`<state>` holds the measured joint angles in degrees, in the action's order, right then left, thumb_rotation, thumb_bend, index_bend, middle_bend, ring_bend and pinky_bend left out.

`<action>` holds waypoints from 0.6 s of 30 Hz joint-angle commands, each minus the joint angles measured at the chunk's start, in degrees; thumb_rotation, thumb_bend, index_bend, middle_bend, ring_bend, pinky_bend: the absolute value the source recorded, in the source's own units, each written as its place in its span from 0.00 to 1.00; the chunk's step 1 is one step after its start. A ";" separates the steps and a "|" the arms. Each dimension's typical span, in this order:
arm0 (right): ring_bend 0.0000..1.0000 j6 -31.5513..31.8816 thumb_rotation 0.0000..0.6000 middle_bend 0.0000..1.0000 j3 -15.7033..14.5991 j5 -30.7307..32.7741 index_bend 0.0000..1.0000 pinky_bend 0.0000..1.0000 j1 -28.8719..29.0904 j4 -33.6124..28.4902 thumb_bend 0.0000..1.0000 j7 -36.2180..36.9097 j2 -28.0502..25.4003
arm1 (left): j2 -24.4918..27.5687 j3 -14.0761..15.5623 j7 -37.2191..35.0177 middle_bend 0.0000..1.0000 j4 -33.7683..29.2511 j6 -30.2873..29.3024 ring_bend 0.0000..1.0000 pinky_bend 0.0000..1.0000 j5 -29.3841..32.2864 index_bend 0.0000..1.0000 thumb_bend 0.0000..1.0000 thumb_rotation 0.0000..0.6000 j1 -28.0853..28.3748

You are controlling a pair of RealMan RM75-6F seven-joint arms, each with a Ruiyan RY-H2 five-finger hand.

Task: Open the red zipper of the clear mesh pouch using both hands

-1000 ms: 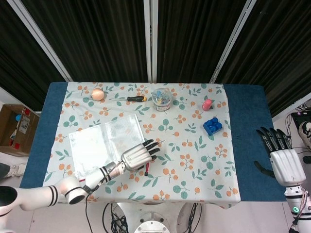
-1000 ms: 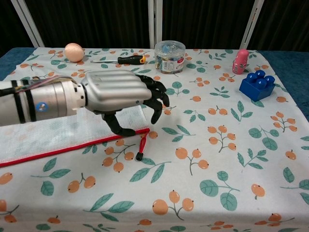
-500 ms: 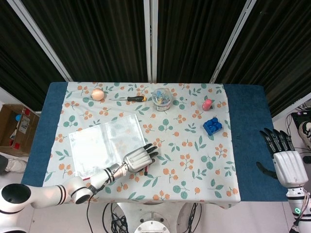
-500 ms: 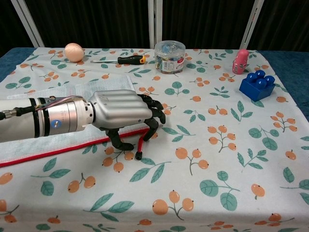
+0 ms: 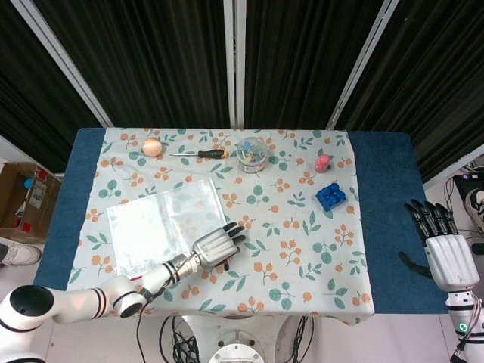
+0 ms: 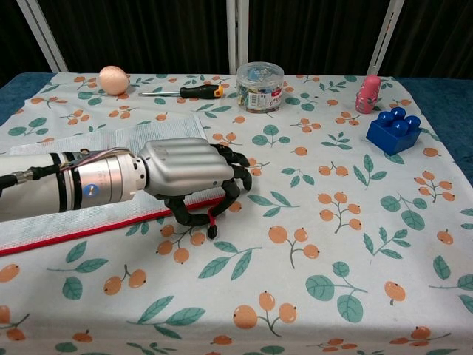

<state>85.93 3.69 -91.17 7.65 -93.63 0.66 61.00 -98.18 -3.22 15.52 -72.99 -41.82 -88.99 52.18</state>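
Note:
The clear mesh pouch (image 5: pixel 162 221) lies flat on the left half of the table, and its red zipper (image 6: pixel 74 233) runs along the near edge. My left hand (image 6: pixel 188 171) hangs over the zipper's right end with its fingers curled down. Its thumb and a finger pinch the red zipper pull (image 6: pixel 213 220), whose black tip pokes out below. From the head view the left hand (image 5: pixel 215 246) covers the pouch's near right corner. My right hand (image 5: pixel 442 246) is far off to the right beyond the table's edge, with its fingers spread and nothing in it.
Along the back of the table stand an egg (image 6: pixel 113 79), a screwdriver (image 6: pixel 194 92), a clear jar of small things (image 6: pixel 260 86), a pink figure (image 6: pixel 367 93) and a blue block (image 6: pixel 394 129). A cardboard box (image 5: pixel 23 200) sits on the floor at the left.
My left hand has sunk onto the zipper's right end and its thumb has closed in on the pull. The right hand has barely moved.

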 commanded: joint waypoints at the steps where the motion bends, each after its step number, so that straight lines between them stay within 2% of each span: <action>1: 0.00 -0.26 1.00 0.07 0.05 -0.12 0.00 0.00 0.23 0.06 0.12 0.15 0.02 | -0.78 -0.17 1.08 0.20 0.13 -3.67 0.07 0.12 0.42 0.61 0.46 1.00 -1.59; 10: 0.00 -4.13 1.00 0.07 1.37 -3.76 0.00 0.00 5.20 -2.39 0.12 3.65 -2.02 | -2.01 -1.61 8.26 0.21 -8.12 -25.01 0.08 0.12 0.61 0.66 0.46 1.00 -11.90; 15: 0.00 -9.92 1.00 0.07 3.46 -7.44 0.00 0.00 12.15 -6.18 0.12 6.19 -3.94 | -1.93 -2.01 13.07 0.23 -13.90 -34.36 0.12 0.13 -0.42 0.67 0.45 1.00 -16.70; 18: 0.00 -14.30 1.00 0.10 5.39 -8.65 0.02 0.00 17.20 -8.50 0.12 7.41 -4.47 | -2.37 -2.12 15.87 0.30 -15.84 -38.86 0.20 0.15 -1.91 0.69 0.45 1.00 -18.80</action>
<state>75.40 7.19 -98.23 20.84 -99.75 6.62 57.46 -100.16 -5.00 28.67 -86.37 -77.35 -89.62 35.86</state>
